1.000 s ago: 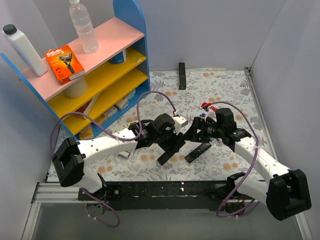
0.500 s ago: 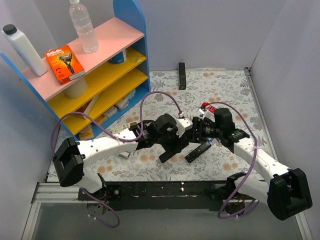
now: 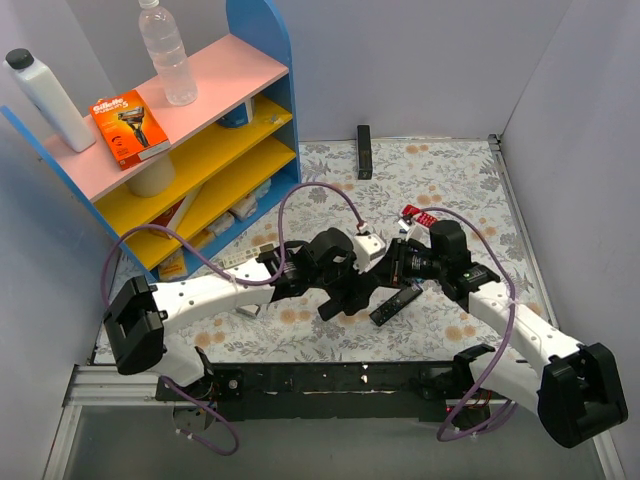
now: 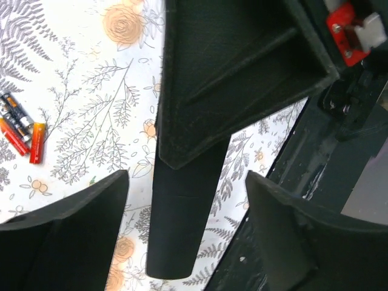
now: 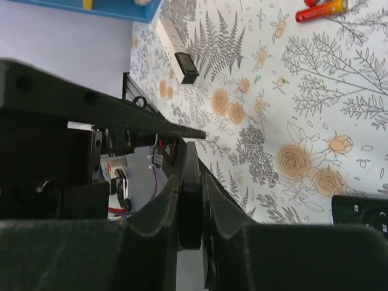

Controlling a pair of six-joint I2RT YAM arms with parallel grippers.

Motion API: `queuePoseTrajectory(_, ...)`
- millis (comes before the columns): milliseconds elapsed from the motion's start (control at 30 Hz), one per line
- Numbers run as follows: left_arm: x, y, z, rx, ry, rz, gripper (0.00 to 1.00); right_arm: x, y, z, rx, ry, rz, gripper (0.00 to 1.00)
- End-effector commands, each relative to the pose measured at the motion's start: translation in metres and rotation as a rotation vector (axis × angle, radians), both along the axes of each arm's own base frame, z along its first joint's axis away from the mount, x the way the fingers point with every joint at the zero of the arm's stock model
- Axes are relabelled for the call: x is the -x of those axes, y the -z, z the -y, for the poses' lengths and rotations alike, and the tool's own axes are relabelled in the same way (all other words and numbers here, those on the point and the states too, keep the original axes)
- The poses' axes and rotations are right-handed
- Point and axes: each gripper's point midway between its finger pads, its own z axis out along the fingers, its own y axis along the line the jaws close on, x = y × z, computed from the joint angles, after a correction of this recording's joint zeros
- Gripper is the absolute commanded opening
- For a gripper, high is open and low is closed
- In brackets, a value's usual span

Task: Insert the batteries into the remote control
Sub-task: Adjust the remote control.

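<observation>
Floral tablecloth [image 3: 440, 170], colourful shelf [image 3: 232, 68], grey walls [image 3: 420, 60]

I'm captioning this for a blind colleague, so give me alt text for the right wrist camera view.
The right gripper has its jaws shut on the thin edge of the black remote control, above a floral tablecloth. Red and orange batteries lie at the top right.

Matt black plastic remote control [image 4: 182, 242] over a smooth tablecloth [image 4: 79, 97].
</observation>
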Motion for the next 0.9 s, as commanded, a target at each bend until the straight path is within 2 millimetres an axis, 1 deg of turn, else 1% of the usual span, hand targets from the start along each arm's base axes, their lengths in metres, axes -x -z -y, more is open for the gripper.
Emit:
queuePoseTrajectory(0,-0.022,-0.05,-0.006,0.139,-0.168,0.098,0.96,-0.008,-0.027,-0.004,-0.079,0.043,0.085,0.01)
queuePoseTrajectory(33,-0.023,-0.048,-0.01,0.144,-0.199,0.097,0.98,-0.012,-0.033,-0.005,-0.097,0.062,0.114,0.01)
queuePoseTrajectory(67,-0.026,-0.06,-0.015,0.187,-0.262,0.098,0.98,-0.015,-0.036,-0.003,-0.11,0.095,0.135,0.01)
queuePoseTrajectory(133,-0.033,-0.073,-0.022,0.247,-0.336,0.1,0.98,-0.019,-0.044,-0.002,-0.148,0.14,0.138,0.01)
queuePoseTrajectory(167,-0.037,-0.072,-0.03,0.263,-0.387,0.091,0.98,-0.023,-0.051,-0.001,-0.176,0.171,0.176,0.01)
queuePoseTrajectory(200,-0.043,-0.087,-0.04,0.333,-0.478,0.085,0.98,-0.025,-0.056,0.0,-0.195,0.185,0.193,0.01)
queuePoseTrajectory(233,-0.046,-0.093,-0.047,0.375,-0.532,0.069,0.98,-0.026,-0.061,0.0,-0.219,0.2,0.192,0.01)
queuePoseTrajectory(267,-0.053,-0.089,-0.06,0.393,-0.603,0.056,0.98,-0.029,-0.07,0.002,-0.239,0.222,0.226,0.01)
queuePoseTrajectory(300,-0.056,-0.109,-0.073,0.504,-0.696,0.025,0.98,-0.03,-0.073,0.002,-0.249,0.232,0.238,0.01)
queuePoseTrajectory(367,-0.064,-0.116,-0.093,0.592,-0.811,-0.016,0.98,-0.033,-0.083,0.004,-0.278,0.258,0.261,0.01)
queuePoseTrajectory(400,-0.063,-0.111,-0.1,0.657,-0.896,-0.102,0.98,-0.034,-0.085,0.005,-0.288,0.272,0.263,0.01)
queuePoseTrajectory(433,-0.063,-0.12,-0.114,0.734,-0.952,-0.121,0.98,-0.035,-0.088,0.006,-0.3,0.287,0.267,0.01)
queuePoseTrajectory(467,-0.06,-0.119,-0.118,0.785,-0.99,-0.169,0.98,-0.038,-0.094,0.009,-0.326,0.323,0.266,0.01)
queuePoseTrajectory(500,-0.058,-0.104,-0.122,0.816,-1.018,-0.202,0.98,-0.039,-0.103,0.01,-0.358,0.337,0.291,0.01)
queuePoseTrajectory(533,-0.053,-0.117,-0.128,0.929,-1.034,-0.261,0.98,-0.039,-0.102,0.011,-0.374,0.347,0.291,0.01)
queuePoseTrajectory(567,-0.05,-0.118,-0.129,0.979,-1.032,-0.286,0.98,-0.041,-0.108,0.013,-0.409,0.371,0.278,0.01)
queuePoseTrajectory(600,-0.049,-0.126,-0.128,1.056,-1.011,-0.304,0.98,-0.04,-0.118,0.014,-0.445,0.375,0.303,0.01)
queuePoseTrajectory(633,-0.048,-0.117,-0.128,1.097,-1.02,-0.349,0.98,-0.04,-0.119,0.014,-0.465,0.382,0.296,0.01)
queuePoseTrajectory(667,-0.046,-0.117,-0.127,1.125,-1.004,-0.371,0.98,-0.04,-0.121,0.015,-0.483,0.39,0.293,0.01)
queuePoseTrajectory(700,-0.045,-0.128,-0.124,1.183,-0.975,-0.383,0.98,-0.039,-0.127,0.016,-0.515,0.395,0.278,0.01)
queuePoseTrajectory(767,-0.044,-0.126,-0.116,1.195,-0.937,-0.405,0.98,-0.041,-0.135,0.019,-0.55,0.416,0.292,0.01)
queuePoseTrajectory(800,-0.044,-0.14,-0.112,1.248,-0.899,-0.405,0.98,-0.04,-0.137,0.02,-0.561,0.42,0.292,0.01)
queuePoseTrajectory(867,-0.043,-0.148,-0.104,1.268,-0.841,-0.396,0.98,-0.043,-0.142,0.023,-0.574,0.448,0.293,0.01)
